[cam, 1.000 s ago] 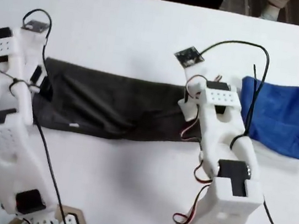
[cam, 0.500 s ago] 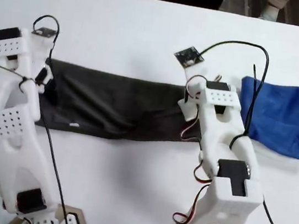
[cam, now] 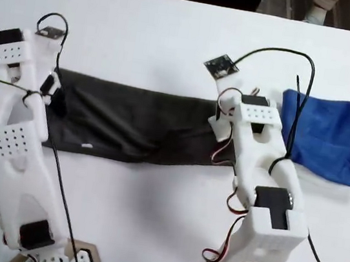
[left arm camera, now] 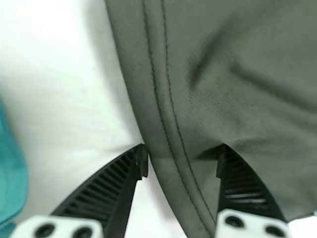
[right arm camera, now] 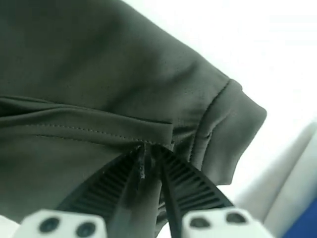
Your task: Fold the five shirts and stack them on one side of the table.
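i'm seeing the dark shirt (cam: 136, 125) lying stretched across the middle of the high frame; my right gripper (right arm camera: 151, 154) is pinching a fold at its right end, jaws closed tight, while my left gripper (left arm camera: 182, 156) is straddling the left hem, spread wide, gripping nothing; the blue shirt (cam: 330, 136) is resting at the right edge

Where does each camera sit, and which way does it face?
High view: fixed above the table, looking down on the left arm, the right arm, the dark shirt and the blue shirt.
Left wrist view: on the left arm, looking down past the open left claw astride the shirt's hem.
Right wrist view: on the right arm, facing the right claw shut on a fold of that shirt.
All three share the dark shirt.
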Controlling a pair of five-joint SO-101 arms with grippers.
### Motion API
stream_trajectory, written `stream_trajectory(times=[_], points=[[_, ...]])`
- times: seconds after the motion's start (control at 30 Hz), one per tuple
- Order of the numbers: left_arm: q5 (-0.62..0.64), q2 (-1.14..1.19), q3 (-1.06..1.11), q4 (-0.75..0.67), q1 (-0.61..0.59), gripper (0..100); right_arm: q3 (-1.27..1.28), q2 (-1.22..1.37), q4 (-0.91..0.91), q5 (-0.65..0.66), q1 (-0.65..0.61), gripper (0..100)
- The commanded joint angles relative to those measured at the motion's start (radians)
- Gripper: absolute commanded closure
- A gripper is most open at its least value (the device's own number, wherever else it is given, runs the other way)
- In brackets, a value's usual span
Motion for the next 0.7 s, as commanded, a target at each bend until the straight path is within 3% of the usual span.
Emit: stream_trajectory(times=[0.0,0.67], points=[[-0.037,-0.091,-0.044,0.018,-0.011,75,-0.009,-0.013,-0.008,-0.008,0.005,96.0],[-0.064,0.091,-0.054,-0.008,-0.046,75,-0.009,-0.013,-0.008,-0.008,0.007,96.0]])
